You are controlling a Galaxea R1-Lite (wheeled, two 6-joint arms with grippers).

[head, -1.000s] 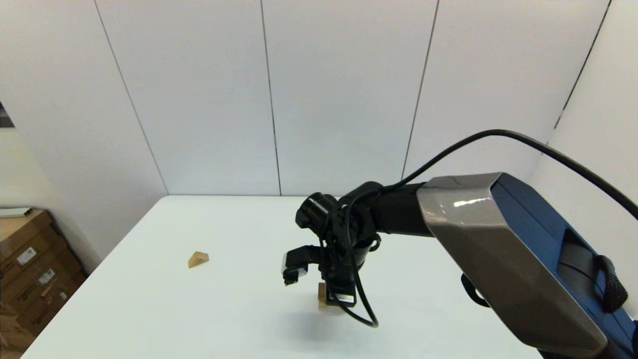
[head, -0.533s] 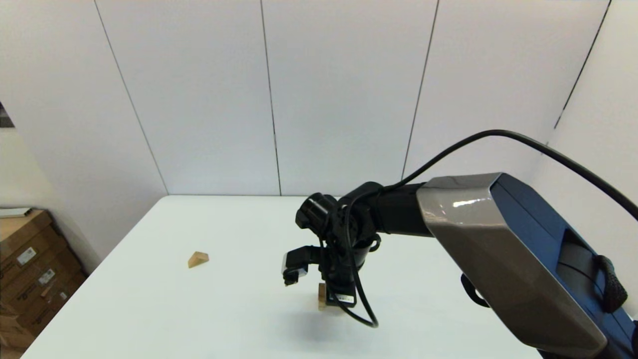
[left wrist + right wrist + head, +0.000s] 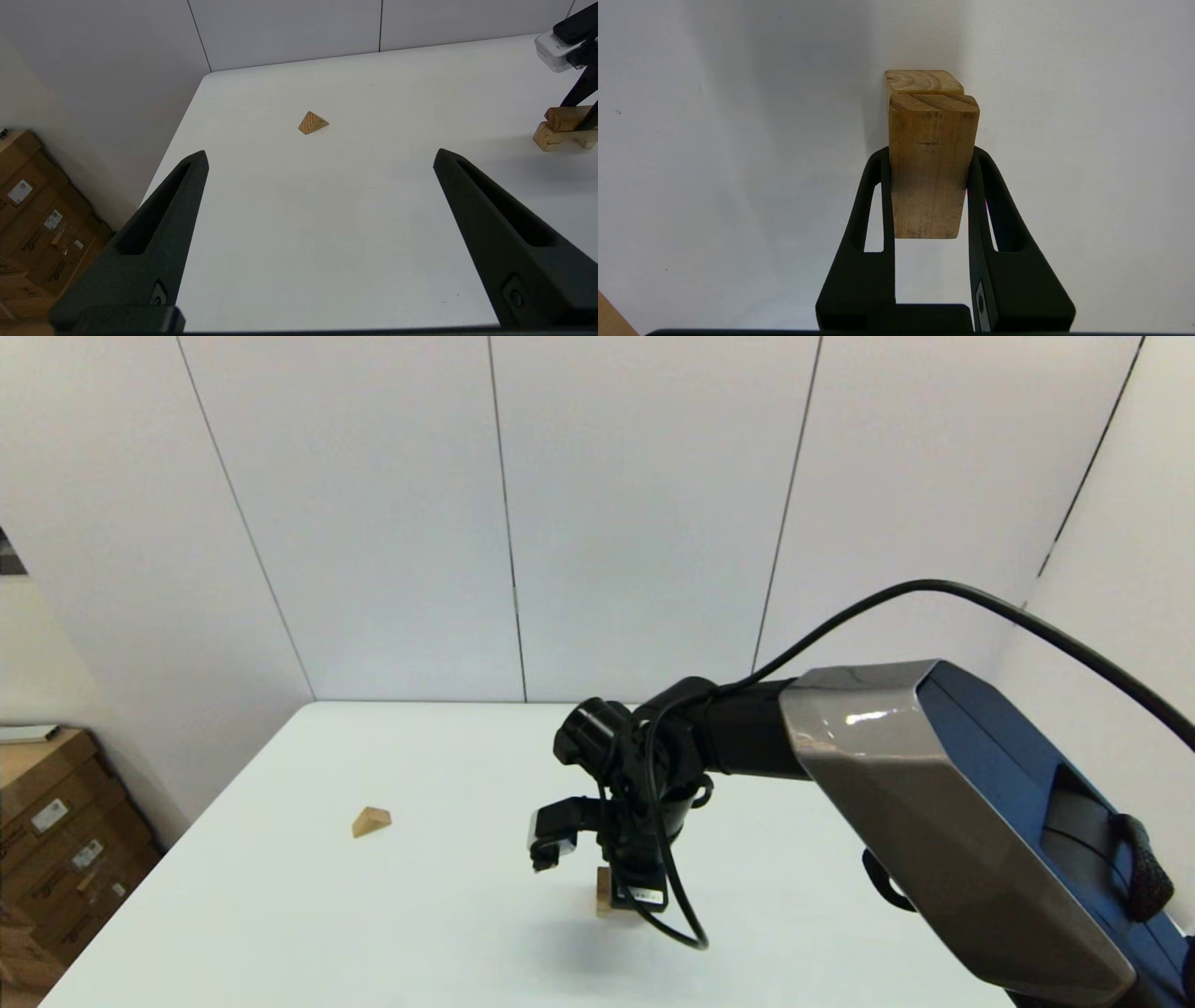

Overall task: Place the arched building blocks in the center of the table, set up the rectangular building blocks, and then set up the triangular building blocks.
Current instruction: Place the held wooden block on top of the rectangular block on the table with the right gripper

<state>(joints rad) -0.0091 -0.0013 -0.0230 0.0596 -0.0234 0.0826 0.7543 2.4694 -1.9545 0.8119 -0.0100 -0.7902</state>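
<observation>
Two blocks are stacked: your right hand [image 3: 930, 154] is clamped on the rectangular block [image 3: 928, 168] atop the arched block [image 3: 556, 138]; the triangular block [image 3: 371, 821] lies well left of it; your left hand [image 3: 320, 163] is spread wide, empty

The right tool [image 3: 627, 894] points down over the middle of the white table [image 3: 373, 915], with a tan block [image 3: 604, 890] partly hidden right behind it. A small wooden wedge [image 3: 371, 821] lies well off to its left.
</observation>
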